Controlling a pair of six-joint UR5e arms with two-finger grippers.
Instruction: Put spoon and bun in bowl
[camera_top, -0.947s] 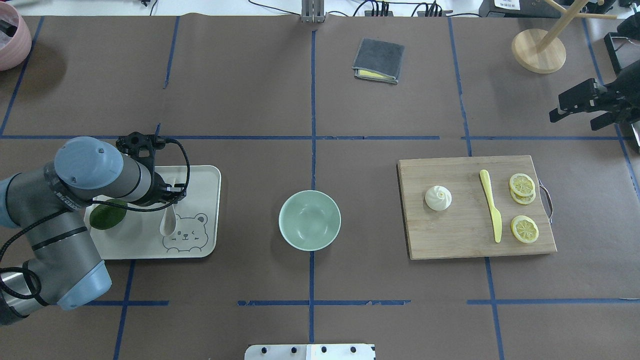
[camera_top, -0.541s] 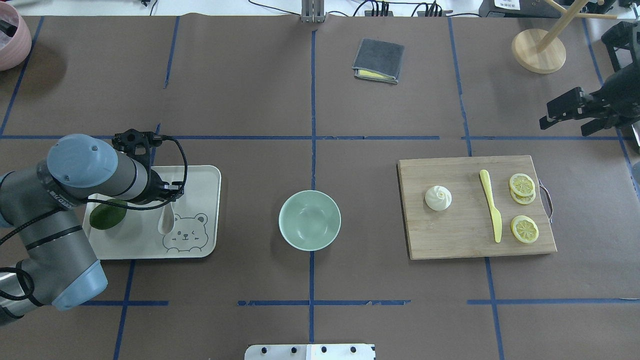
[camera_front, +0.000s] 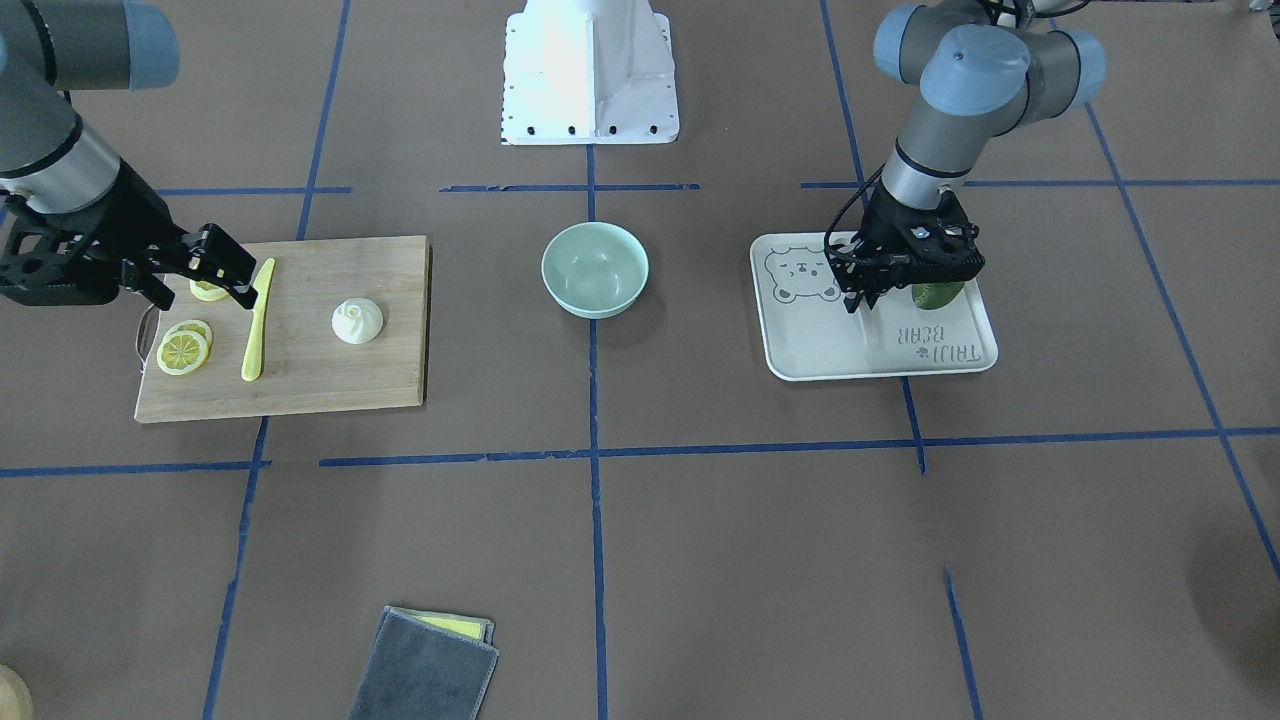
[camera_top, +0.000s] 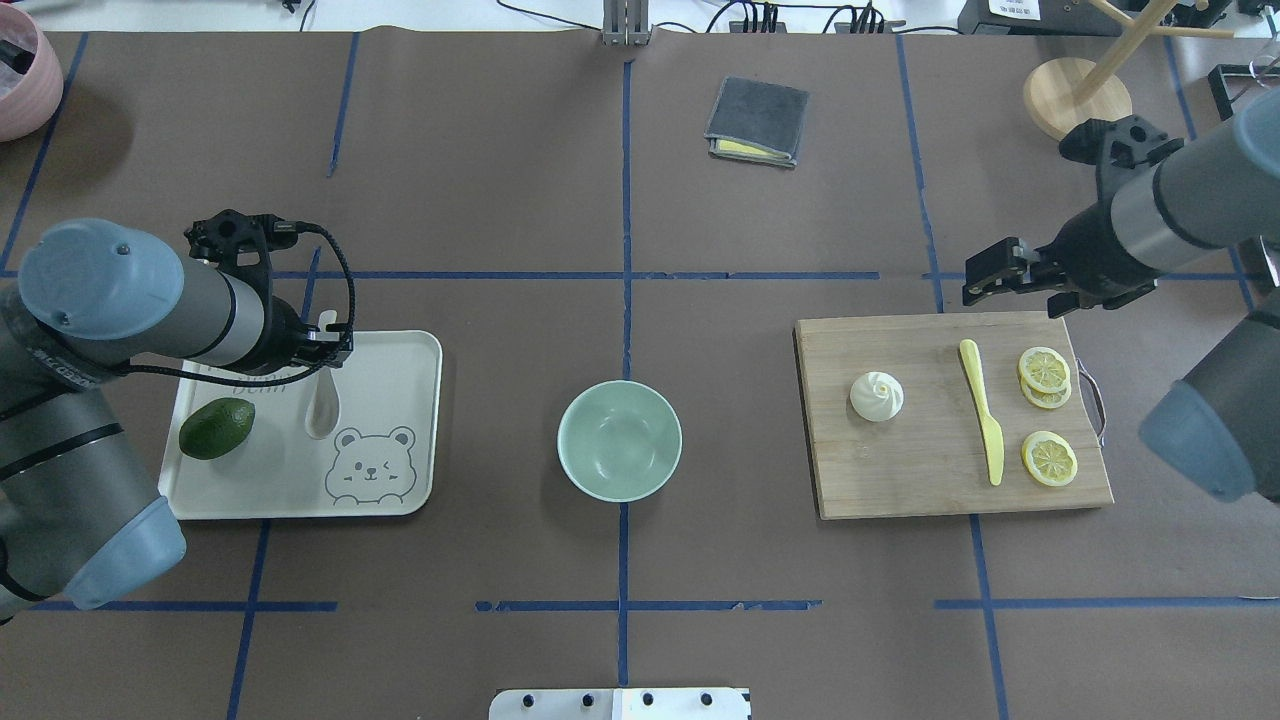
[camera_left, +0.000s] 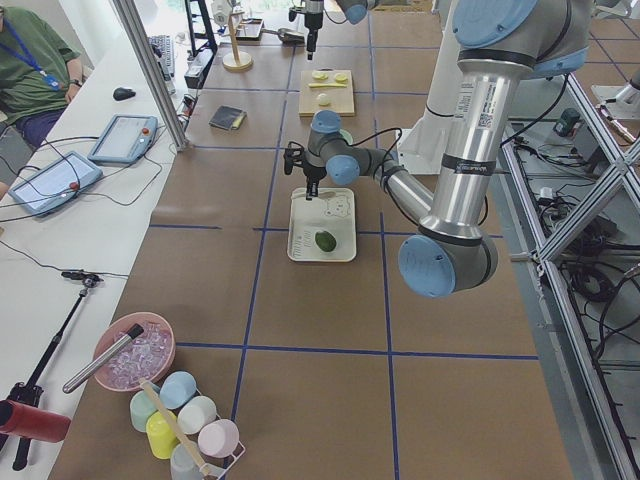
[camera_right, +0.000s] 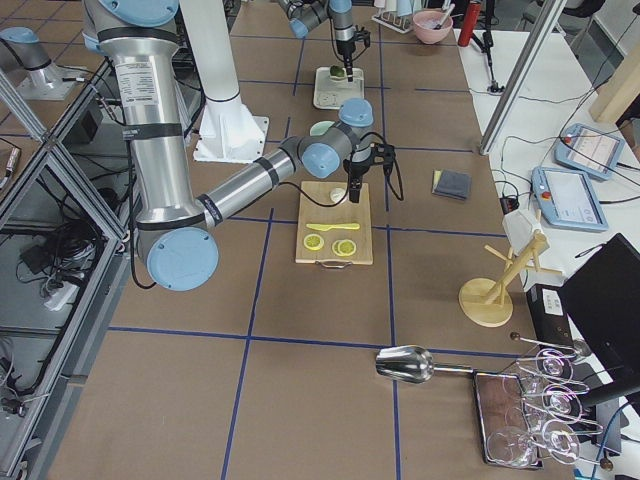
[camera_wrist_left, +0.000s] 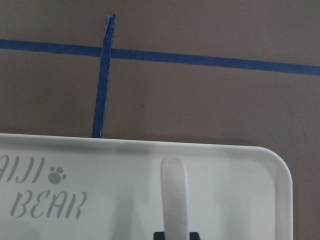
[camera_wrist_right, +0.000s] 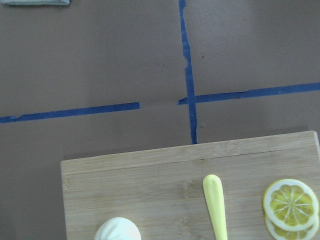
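– Now, overhead view, left side first: what does the left gripper (camera_top: 320, 355) hold, and why there?
– Its jaws stand narrow, closed on the handle of the spoon (camera_top: 322, 408). Gripping the handle leaves the scoop free, which should suit a drop into the bowl. The scoop lies over the tray (camera_top: 410, 380); whether it is clear of the surface cannot be told. An avocado (camera_top: 216, 428) lies on the same tray, apart from the spoon.
– Any legible marking?
– The tray carries "TAIJI BEAR" with a paw print, plus a bear drawing (camera_top: 367, 465). Nothing else is readable.
– Centre?
– The bowl (camera_top: 600, 470) stands empty between tray and cutting board (camera_top: 900, 480), probably so that either arm reaches it.
– Right side?
– The bun (camera_top: 877, 396) rests pleats up on the board's left part, apart from the yellow knife (camera_top: 982, 410) and lemon slices (camera_top: 1049, 458). The right gripper (camera_top: 985, 280) hangs above the board's far edge, jaws wide and empty, a posture consistent with an approach to the bun.
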